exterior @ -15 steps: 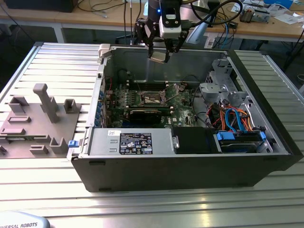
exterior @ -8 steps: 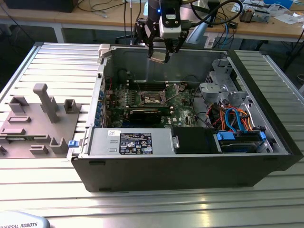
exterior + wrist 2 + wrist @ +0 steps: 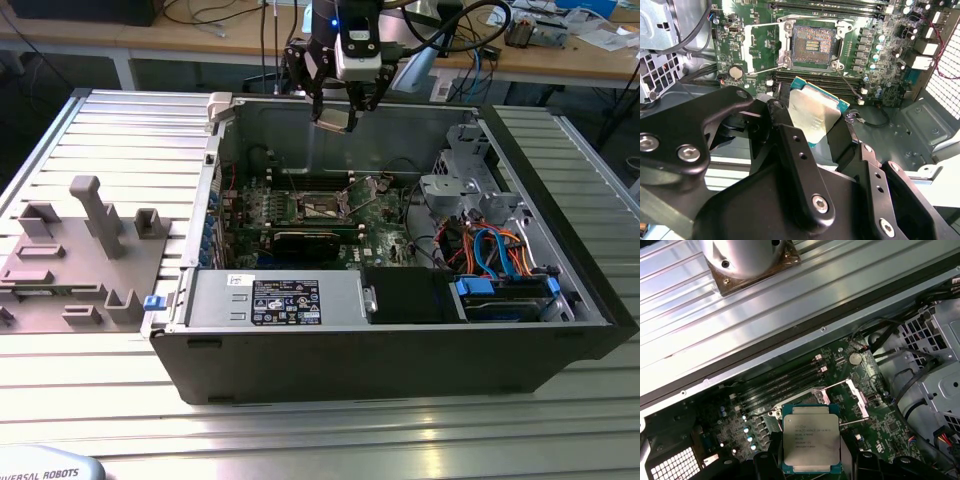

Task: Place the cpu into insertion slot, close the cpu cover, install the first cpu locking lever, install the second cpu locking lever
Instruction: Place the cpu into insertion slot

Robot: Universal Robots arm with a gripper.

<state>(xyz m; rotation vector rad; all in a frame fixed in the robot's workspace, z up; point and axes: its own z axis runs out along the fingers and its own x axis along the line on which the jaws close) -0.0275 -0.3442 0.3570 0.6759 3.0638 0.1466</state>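
My gripper (image 3: 334, 120) hangs above the back edge of the open black computer case (image 3: 400, 350), shut on the cpu (image 3: 333, 123). In both wrist views the cpu (image 3: 815, 112) (image 3: 810, 442) sits between the black fingers (image 3: 792, 150), its silvery top face visible. The insertion slot (image 3: 813, 44) (image 3: 322, 208) lies bare and dark on the green motherboard (image 3: 860, 30), well below the chip. The cpu cover (image 3: 762, 47) (image 3: 854, 399) is swung open beside the slot. A thin locking lever (image 3: 849, 85) stands free beside the slot.
A long black card (image 3: 312, 240) lies in front of the slot. A power supply (image 3: 285, 300), a metal drive cage (image 3: 455, 185) and blue cables (image 3: 495, 255) fill the case's front and exterior view's right. A grey fixture plate (image 3: 80, 260) is on the exterior view's left.
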